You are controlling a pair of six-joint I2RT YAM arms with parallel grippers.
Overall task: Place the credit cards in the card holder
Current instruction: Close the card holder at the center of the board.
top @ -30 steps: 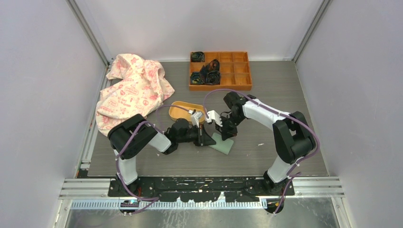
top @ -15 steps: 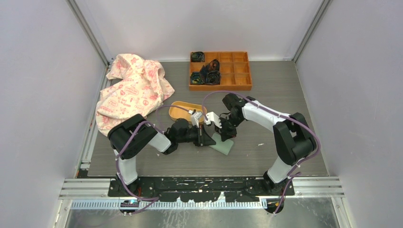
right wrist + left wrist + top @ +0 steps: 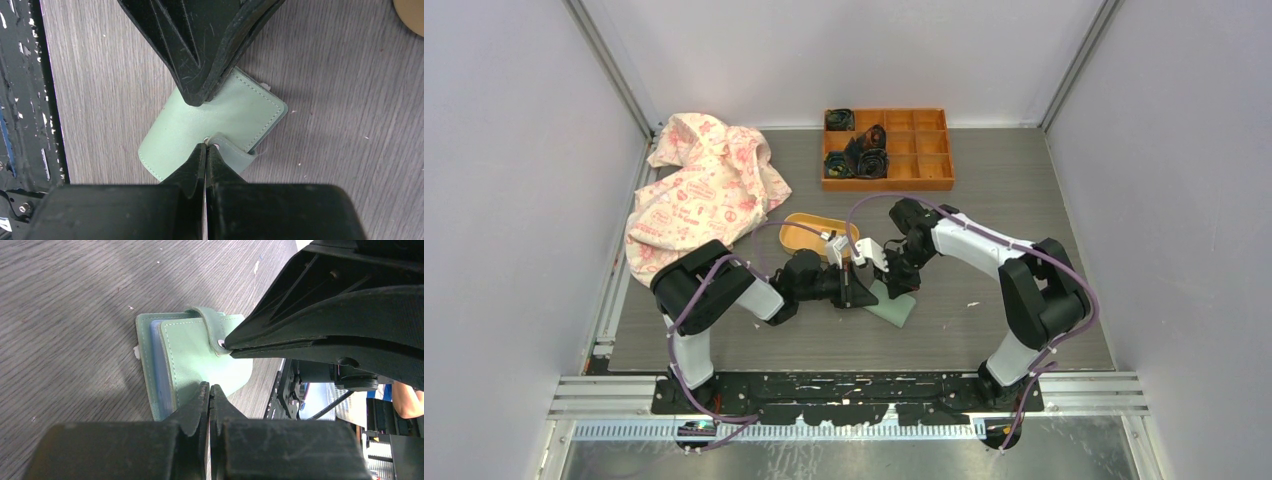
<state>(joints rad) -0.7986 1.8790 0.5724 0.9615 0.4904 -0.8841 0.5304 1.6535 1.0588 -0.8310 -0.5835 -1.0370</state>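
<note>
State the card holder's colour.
The card holder is pale mint green; the right wrist view shows it best.

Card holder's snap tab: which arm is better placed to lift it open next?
Right, probably. The right gripper, shut, has its tips at the snap tab. The left gripper rests shut on the card holder, away from the tab, suited to holding down.

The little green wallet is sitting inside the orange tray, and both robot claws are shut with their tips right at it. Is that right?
Not quite. The card holder lies on the grey table, near the arms; the orange tray stands farther back. The top view shows this. The left gripper and right gripper are indeed shut, tips at the holder.
</note>
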